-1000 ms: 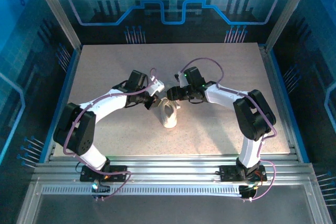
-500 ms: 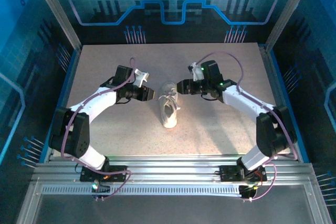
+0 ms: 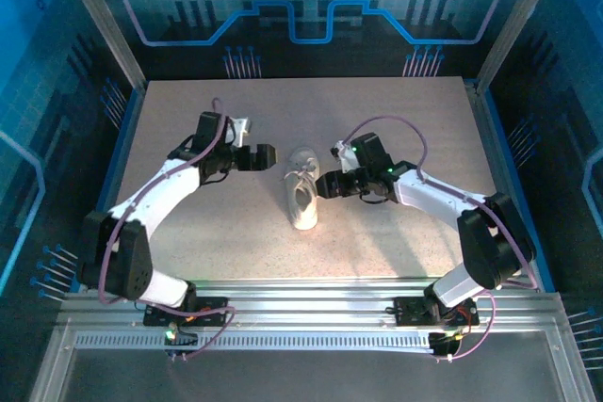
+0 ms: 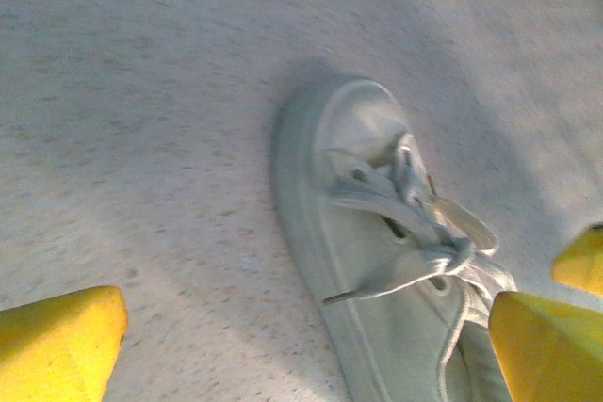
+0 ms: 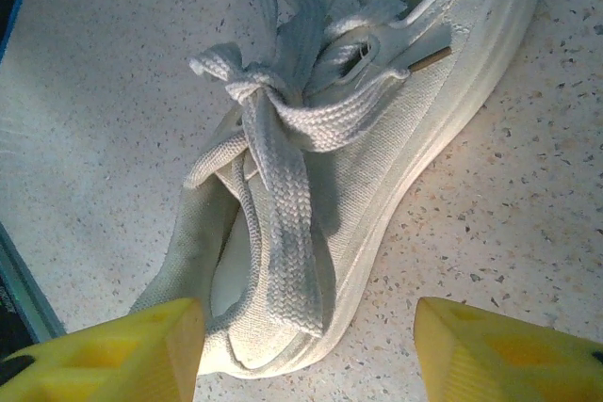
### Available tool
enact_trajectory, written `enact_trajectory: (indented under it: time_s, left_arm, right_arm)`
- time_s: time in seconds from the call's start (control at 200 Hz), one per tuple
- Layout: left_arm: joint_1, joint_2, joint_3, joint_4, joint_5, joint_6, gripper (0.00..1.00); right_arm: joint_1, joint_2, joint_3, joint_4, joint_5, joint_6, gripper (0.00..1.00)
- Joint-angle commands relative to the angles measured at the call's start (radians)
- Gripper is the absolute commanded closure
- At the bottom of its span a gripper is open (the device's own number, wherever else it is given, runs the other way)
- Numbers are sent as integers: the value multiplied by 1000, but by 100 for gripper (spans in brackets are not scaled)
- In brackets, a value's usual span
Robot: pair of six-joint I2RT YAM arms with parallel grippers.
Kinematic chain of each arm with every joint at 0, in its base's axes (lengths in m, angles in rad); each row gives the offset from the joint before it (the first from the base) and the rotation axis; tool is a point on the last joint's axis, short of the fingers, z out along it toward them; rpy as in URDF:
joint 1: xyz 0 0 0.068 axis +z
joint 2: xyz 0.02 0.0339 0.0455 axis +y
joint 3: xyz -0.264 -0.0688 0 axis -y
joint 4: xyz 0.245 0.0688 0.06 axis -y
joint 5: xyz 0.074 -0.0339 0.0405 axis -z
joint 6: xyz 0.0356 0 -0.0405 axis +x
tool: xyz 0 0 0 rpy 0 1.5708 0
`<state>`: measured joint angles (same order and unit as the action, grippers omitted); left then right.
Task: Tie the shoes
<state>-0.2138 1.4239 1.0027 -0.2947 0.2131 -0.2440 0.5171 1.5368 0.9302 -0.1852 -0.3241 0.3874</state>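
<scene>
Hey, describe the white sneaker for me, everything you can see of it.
The sneaker is a small white low-top of canvas-looking fabric with a smooth sole rim. It stands upright on the speckled table. Its flat woven laces are knotted over the tongue, one end trailing toward the heel opening. Nothing grips it; the open right gripper sits close beside it.

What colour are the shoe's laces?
White laces, clearest in the right wrist view.
</scene>
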Motion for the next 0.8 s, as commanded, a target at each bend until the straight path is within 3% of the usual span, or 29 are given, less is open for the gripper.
enact_trajectory:
  time_s: [0.0, 0.185, 0.36, 0.595, 0.796]
  left_arm:
    - [24, -78, -32, 21, -229, -195, 0]
    - [63, -53, -76, 61, -88, -257, 1]
    - [30, 15, -123, 214, 30, -429, 29]
    - [-91, 160, -71, 282, -55, -636, 28]
    - [-142, 266, -21, 330, -68, -762, 24]
  right_arm:
    - [19, -5, 4, -20, 29, -33, 40]
    - [37, 32, 19, -30, 41, -55, 39]
    - [36, 83, 37, -28, 29, -72, 40]
    - [34, 123, 71, -59, 47, -118, 41]
    - [27, 117, 74, -70, 78, -138, 61]
